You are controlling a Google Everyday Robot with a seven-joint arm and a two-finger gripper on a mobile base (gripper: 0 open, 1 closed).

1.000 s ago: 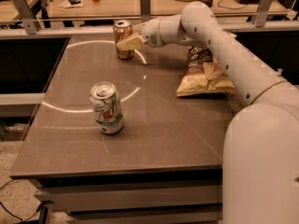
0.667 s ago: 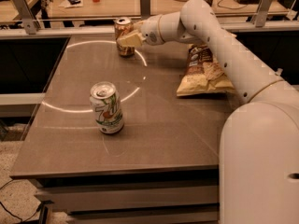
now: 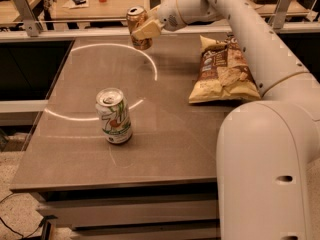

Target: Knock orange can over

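The orange can [image 3: 136, 23] is at the far edge of the table, its silver top leaning to the left. My gripper [image 3: 145, 30] is right against the can's near right side, partly covering its lower body. The arm reaches to it from the right, over the chip bag. The can's base is clear of the table [image 3: 175, 134].
A white-and-green 7UP can [image 3: 114, 116] stands upright at the front left of the table. A bag of chips [image 3: 222, 71] lies at the right. My arm's large white body [image 3: 265, 164] fills the right foreground. A rail and a desk with clutter lie beyond the far edge.
The orange can and my gripper have moved up in the picture and slightly right. The can now leans more. The 7UP can and chip bag have not moved.
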